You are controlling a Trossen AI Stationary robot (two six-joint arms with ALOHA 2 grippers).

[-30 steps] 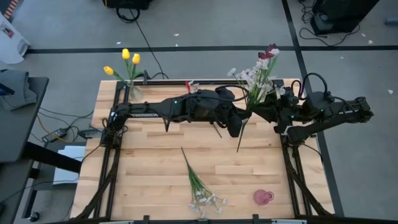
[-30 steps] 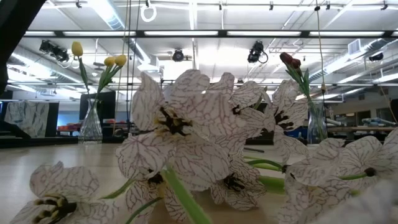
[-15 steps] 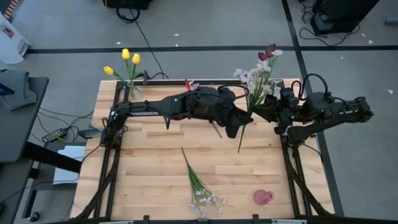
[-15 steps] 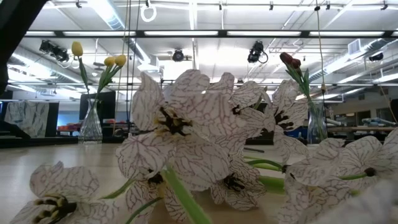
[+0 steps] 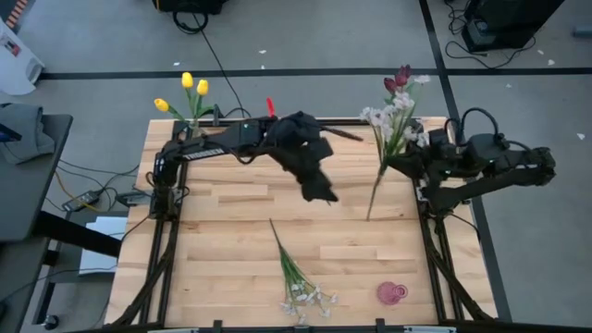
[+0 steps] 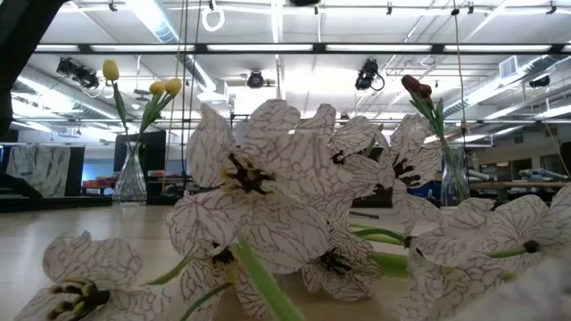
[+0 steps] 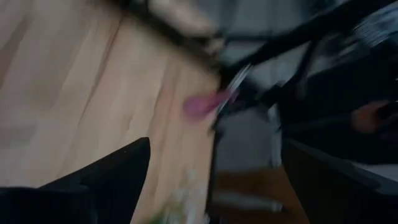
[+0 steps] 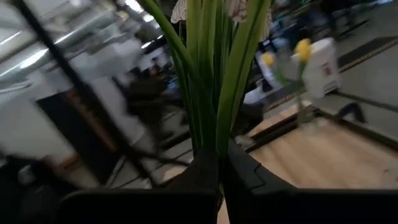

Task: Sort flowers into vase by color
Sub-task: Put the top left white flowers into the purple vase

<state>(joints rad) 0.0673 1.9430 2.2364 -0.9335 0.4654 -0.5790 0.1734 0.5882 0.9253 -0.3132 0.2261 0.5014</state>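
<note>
While the left gripper [image 5: 324, 192] hangs released mid-table, the right gripper [image 5: 396, 163] clamps the whitish spray [image 5: 384, 139], stem pointing down-table, near the red-tulip vase.

We are seeing a pale, matt wooden table [image 5: 231, 250], clear glossy glass vases [image 6: 130, 178], veined cloth-like petals [image 6: 259, 192], and matt dark arms [image 5: 231, 141].

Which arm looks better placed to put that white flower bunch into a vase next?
The right. Its gripper is already shut on the white flower spray, close to the vase with the dark red tulips. The left gripper is open and empty.
</note>
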